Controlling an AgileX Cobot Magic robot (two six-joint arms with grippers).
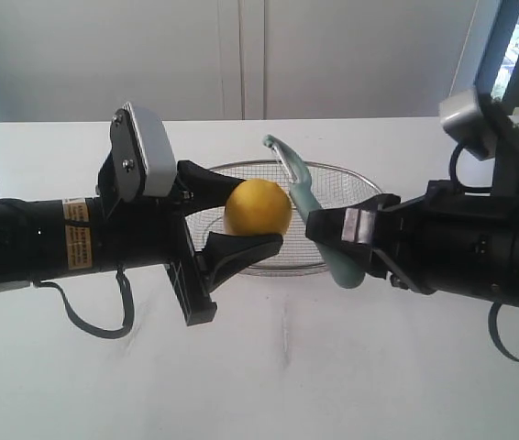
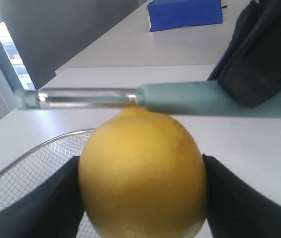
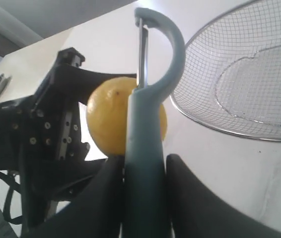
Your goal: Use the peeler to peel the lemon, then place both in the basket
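The yellow lemon hangs above the table, clamped between the two black fingers of my left gripper, which is shut on it. My right gripper is shut on the teal handle of the peeler. Its curved head and metal blade rise just right of the lemon. In the left wrist view the peeler lies across the lemon's nubby tip, touching it. In the right wrist view the peeler stands in front of the lemon. The wire basket sits on the table behind both.
The white table stretches toward the front. A blue box lies on a farther table in the left wrist view. Cables hang under both arms. The basket's mesh fills one side of the right wrist view.
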